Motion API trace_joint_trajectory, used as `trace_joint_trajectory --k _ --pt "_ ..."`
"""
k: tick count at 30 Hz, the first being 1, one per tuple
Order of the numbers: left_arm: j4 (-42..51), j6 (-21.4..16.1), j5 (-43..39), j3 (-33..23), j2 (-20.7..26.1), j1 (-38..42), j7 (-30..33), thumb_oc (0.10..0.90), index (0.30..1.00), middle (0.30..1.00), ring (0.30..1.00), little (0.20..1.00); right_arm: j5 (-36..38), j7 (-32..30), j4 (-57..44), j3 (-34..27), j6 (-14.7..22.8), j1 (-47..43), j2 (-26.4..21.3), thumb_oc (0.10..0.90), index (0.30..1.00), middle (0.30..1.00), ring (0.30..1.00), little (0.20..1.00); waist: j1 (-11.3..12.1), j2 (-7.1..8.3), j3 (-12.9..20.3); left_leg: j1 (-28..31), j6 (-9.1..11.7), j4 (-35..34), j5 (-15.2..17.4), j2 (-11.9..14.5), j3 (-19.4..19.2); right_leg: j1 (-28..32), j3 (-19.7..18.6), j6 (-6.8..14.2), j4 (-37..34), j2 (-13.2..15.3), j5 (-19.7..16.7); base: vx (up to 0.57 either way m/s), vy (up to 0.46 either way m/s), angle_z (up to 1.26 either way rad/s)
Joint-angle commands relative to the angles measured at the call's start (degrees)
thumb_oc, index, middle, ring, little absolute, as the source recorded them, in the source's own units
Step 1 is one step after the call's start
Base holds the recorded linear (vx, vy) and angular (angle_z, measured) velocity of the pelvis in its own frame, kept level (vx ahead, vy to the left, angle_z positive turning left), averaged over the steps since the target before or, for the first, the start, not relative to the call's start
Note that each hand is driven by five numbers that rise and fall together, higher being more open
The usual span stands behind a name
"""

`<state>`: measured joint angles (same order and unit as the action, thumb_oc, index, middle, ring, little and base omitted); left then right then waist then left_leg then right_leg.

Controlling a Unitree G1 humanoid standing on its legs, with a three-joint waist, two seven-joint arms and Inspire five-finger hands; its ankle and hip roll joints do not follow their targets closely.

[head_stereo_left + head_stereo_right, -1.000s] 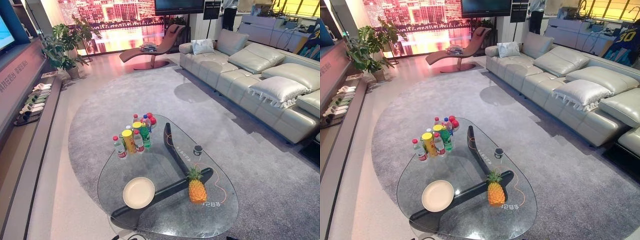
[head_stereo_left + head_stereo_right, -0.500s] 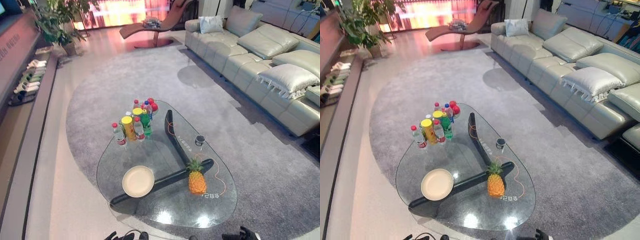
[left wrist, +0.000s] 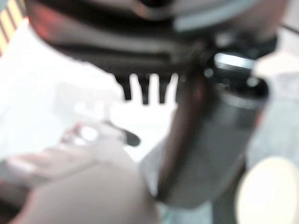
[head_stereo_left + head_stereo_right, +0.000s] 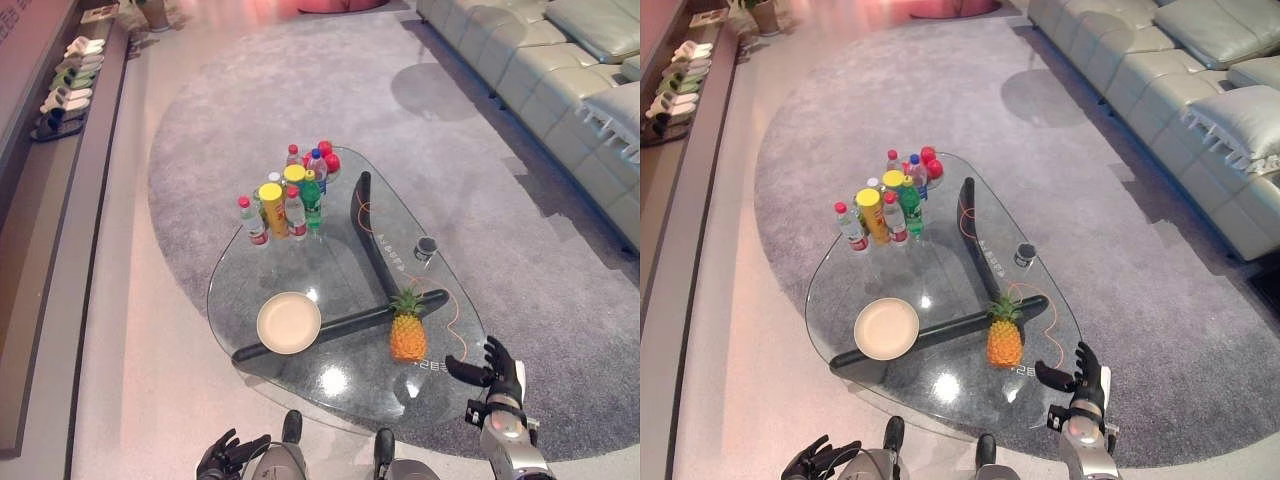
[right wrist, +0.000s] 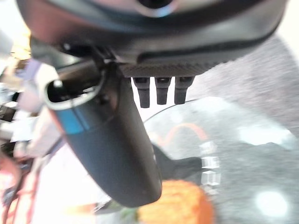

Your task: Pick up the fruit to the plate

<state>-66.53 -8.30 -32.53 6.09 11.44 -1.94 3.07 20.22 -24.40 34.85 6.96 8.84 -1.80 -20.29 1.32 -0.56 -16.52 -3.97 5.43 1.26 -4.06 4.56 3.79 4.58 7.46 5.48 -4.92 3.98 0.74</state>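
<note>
The pineapple lies on its side on the glass table, near its right edge and well apart from the plate. The plate is empty, so I judge that nothing of the task is done yet: the fruit must first be grasped, then lifted and set on the plate.

The right hand hovers just beside the table edge, near the pineapple but not touching it, with its fingers spread wide and holding nothing. The left hand shows low in front of the table, fingers relaxed and empty.

I count one pineapple, one plate and one small dark cup. On the far side stands one group of bottles; their exact number I cannot tell.
</note>
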Motion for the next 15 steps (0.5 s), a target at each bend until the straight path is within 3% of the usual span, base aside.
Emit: trace_joint_trajectory --k 1,9,15 --pt "-0.9 -2.1 -1.5 1.1 2.1 1.6 0.8 0.8 0.9 0.9 0.9 0.9 -1.9 -2.3 -9.5 0.4 4.0 -3.7 -3.1 0.8 0.9 0.9 0.9 0.9 0.0 3.33 -2.2 -0.8 -5.9 5.4 8.0 -9.2 -2.3 -8.8 -5.8 -2.1 8.5 -3.5 -0.9 -0.06 0.028 0.06" --pt "0.1 -3.5 -3.8 3.8 0.9 3.5 1.5 0.8 0.9 0.9 0.9 0.9 -3.3 -2.6 -19.1 2.5 4.2 -8.1 -3.2 0.8 0.9 0.9 0.9 0.9 0.2 2.79 -6.4 -8.5 -5.4 10.8 7.7 -10.1 -1.5 -15.2 -4.9 -3.1 12.2 -3.2 -0.2 -0.06 0.036 0.02" --pt "0.9 -3.8 -6.5 5.8 0.5 6.1 1.8 0.8 0.9 0.9 0.9 0.9 -6.1 -7.2 -21.1 4.2 2.8 -14.2 -3.0 0.8 0.9 0.9 0.9 0.9 0.4 2.32 -9.2 -13.7 -4.9 14.5 7.5 -10.5 -1.3 -20.0 -4.8 -3.7 15.4 -3.0 0.3 -0.05 0.059 -0.02"
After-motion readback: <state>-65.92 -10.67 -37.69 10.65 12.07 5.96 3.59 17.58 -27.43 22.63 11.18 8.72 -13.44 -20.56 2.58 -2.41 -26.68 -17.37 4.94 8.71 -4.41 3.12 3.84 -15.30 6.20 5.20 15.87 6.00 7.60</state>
